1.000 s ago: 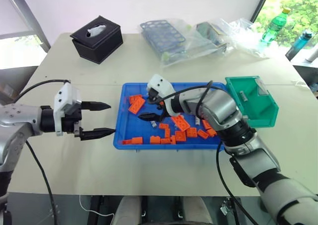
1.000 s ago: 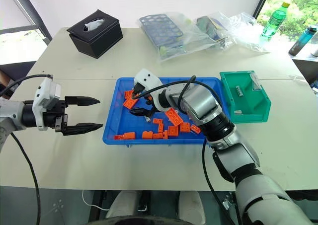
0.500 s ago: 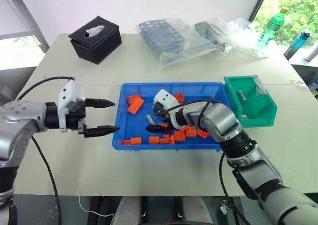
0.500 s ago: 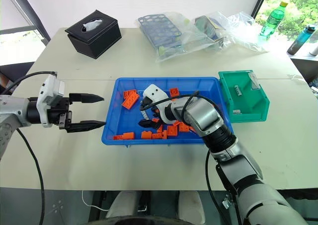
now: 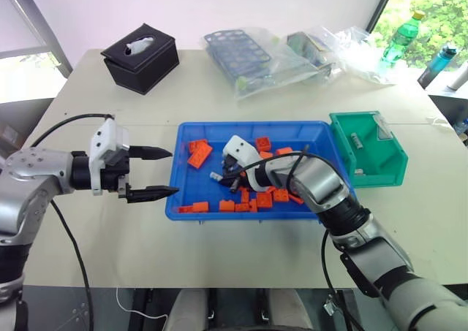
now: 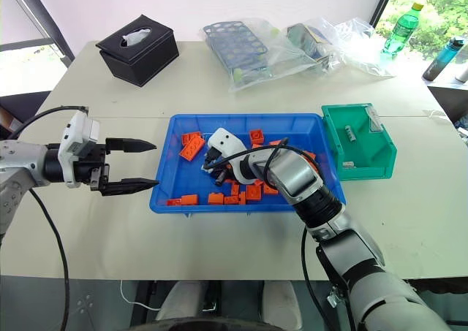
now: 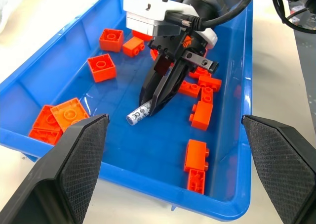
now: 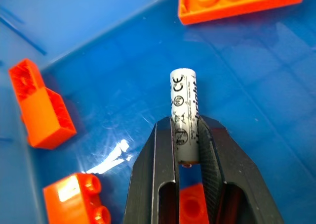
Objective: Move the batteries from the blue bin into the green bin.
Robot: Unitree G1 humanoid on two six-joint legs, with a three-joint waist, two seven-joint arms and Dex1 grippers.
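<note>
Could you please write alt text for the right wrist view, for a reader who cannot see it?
The right pincer is shut on a silvery battery, whose printed end sticks out past the black fingertips. Beneath it lies the floor of the blue bin, with orange toy bricks scattered around.

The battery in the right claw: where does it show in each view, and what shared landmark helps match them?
Left eye view: battery in the blue bin, left of centre, at the right claw.
Right eye view, same spot.
Left wrist view, mid-picture on the bin floor.
Right wrist view, centre, clamped between the fingers.
Shared landmark: the blue bin's floor.
</note>
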